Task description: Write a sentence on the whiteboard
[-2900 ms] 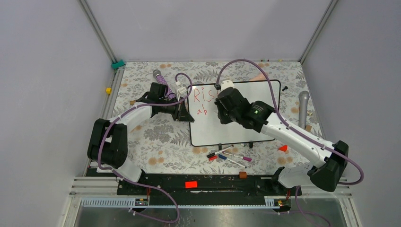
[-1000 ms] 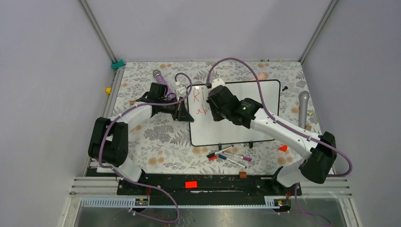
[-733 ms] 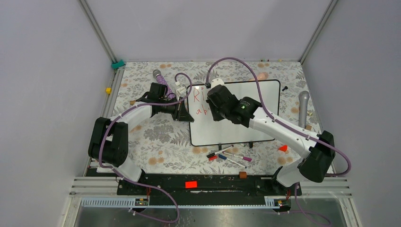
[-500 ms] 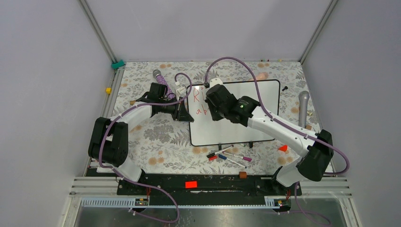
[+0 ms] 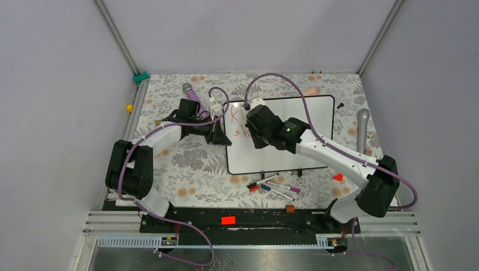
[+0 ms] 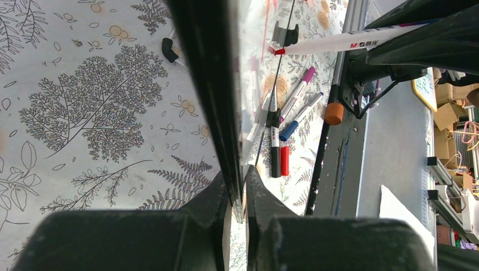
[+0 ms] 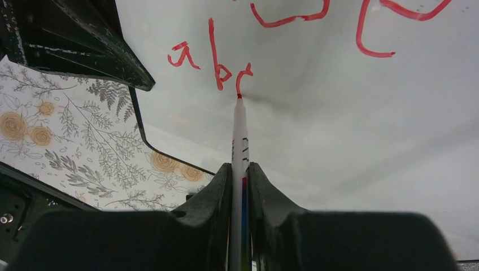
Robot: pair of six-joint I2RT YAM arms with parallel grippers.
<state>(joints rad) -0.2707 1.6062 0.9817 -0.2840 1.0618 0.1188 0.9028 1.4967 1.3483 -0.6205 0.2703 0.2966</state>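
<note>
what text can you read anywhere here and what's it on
"ab" and a started next letter, red, lower line on the whiteboard.
"Ri", red, upper line; the rest hidden behind the right arm.
"M&G" on the white marker; the characters after it are too small to read.

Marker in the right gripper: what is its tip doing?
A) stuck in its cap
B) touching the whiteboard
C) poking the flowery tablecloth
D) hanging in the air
B: in the right wrist view, the tip of the marker meets the whiteboard at the foot of a red stroke, just after the red letters "ab".
</note>
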